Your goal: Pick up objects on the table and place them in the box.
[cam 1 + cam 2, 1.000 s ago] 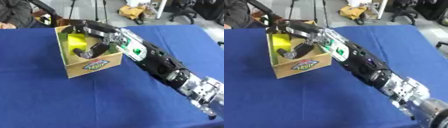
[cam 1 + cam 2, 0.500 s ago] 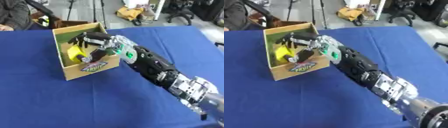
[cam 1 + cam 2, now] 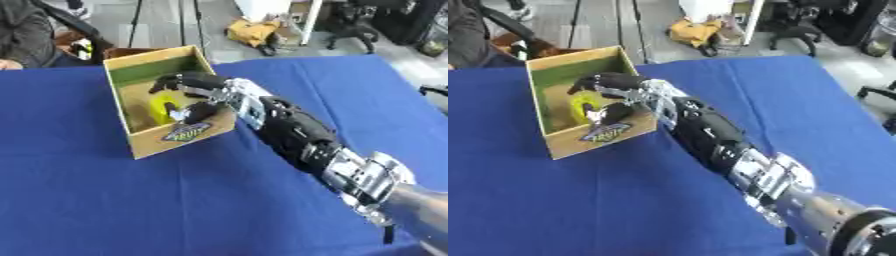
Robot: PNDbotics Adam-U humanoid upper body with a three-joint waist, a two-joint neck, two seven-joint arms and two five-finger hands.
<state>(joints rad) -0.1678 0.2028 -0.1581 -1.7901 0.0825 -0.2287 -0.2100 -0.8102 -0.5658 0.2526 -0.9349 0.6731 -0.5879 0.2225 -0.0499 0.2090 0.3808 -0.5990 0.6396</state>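
Fingers of the right hand (image 3: pixel 194 95) are spread open at a yellow object (image 3: pixel 164 108) inside the cardboard box (image 3: pixel 140 142), which surrounds the hand on the blue bench (image 3: pixel 131 200). Its make is unclear; it looks light and smooth, perhaps slippery, so holding across its middle seems safest. The left hand is out of sight.
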